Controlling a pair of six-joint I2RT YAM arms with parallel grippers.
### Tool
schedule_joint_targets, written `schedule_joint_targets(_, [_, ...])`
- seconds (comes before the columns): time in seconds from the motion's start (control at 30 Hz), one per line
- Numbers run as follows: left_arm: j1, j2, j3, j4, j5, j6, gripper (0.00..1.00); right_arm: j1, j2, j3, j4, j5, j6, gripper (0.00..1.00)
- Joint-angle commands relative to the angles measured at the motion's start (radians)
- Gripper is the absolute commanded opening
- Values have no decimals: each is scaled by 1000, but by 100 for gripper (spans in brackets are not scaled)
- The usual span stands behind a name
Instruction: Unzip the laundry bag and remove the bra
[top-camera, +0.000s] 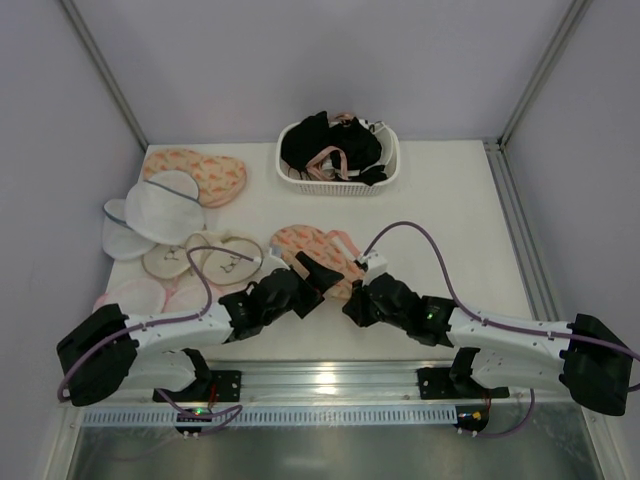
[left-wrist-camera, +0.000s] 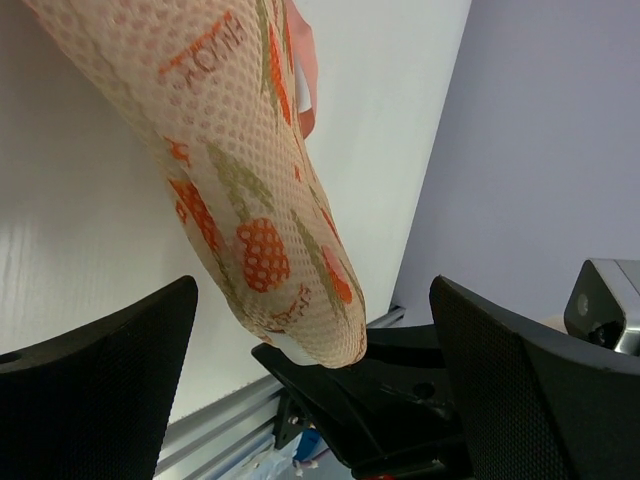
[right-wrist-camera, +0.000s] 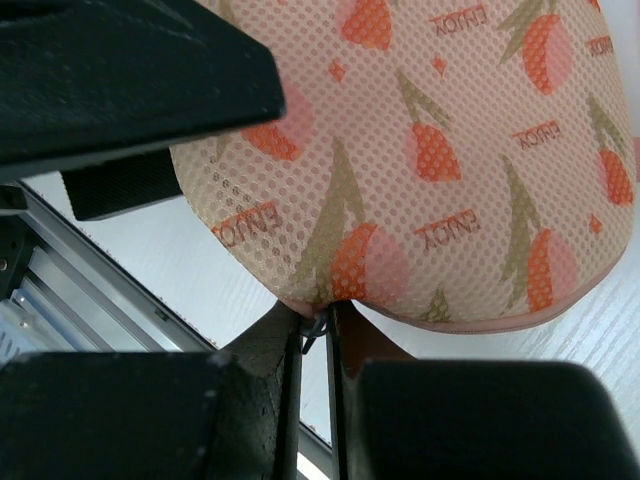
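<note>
The right hand (right-wrist-camera: 315, 345) is clenched on what seems the zip pull (right-wrist-camera: 316, 322) at the near rim of the laundry bag (right-wrist-camera: 430, 150), which is laid mid-way across the counter (top-camera: 450, 200). The left hand (left-wrist-camera: 315, 365), released wide astride that end, should be closed to anchor it before pulling. "ENJOY" seems printed repeatedly; the bra is unseen.

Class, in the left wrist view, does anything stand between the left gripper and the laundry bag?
Nothing visible: the open left gripper straddles the laundry bag, whose rim the right gripper pinches.
</note>
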Motion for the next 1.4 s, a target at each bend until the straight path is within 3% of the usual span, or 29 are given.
schedule_joint_targets(0.0, [-7, 20, 39, 98, -1, -28, 99, 5, -4, 23, 103, -17, -21, 4])
schedule_joint_targets(0.07, [-7, 43, 43, 115, -6, -28, 95, 5, 0, 18, 122, -26, -21, 4])
schedule_joint_targets(0.17, [-7, 85, 45, 192, -6, -16, 71, 3, 20, 24, 123, -43, -26, 4])
schedule_joint_targets(0.2, [-8, 97, 45, 224, -6, -16, 53, 5, 23, 26, 121, -46, -27, 4])
schedule_joint_targets(0.27, [-5, 120, 45, 242, -6, -15, 28, 5, 28, 30, 104, -43, -26, 4])
schedule_joint_targets(0.3, [-5, 123, 45, 242, -7, -15, 9, 3, 26, 33, 98, -40, -27, 4])
schedule_joint_targets(0.37, [4, 126, 42, 233, -9, -11, 0, 5, 23, 33, 78, -33, -29, 4])
schedule_joint_targets(0.6, [55, 79, 20, 189, -6, 27, 0, 3, -1, 75, -106, 67, -24, 4])
schedule_joint_targets(0.83, [131, 77, 35, 127, 129, 146, 0, 5, 54, 197, -481, 334, 92, 4])
schedule_joint_targets(1.0, [187, 122, 35, 120, 266, 228, 0, 5, 62, 201, -539, 386, 131, 4])
schedule_joint_targets(1.37, [266, 123, 23, 58, 266, 303, 0, 3, 36, 191, -585, 335, 123, 4])
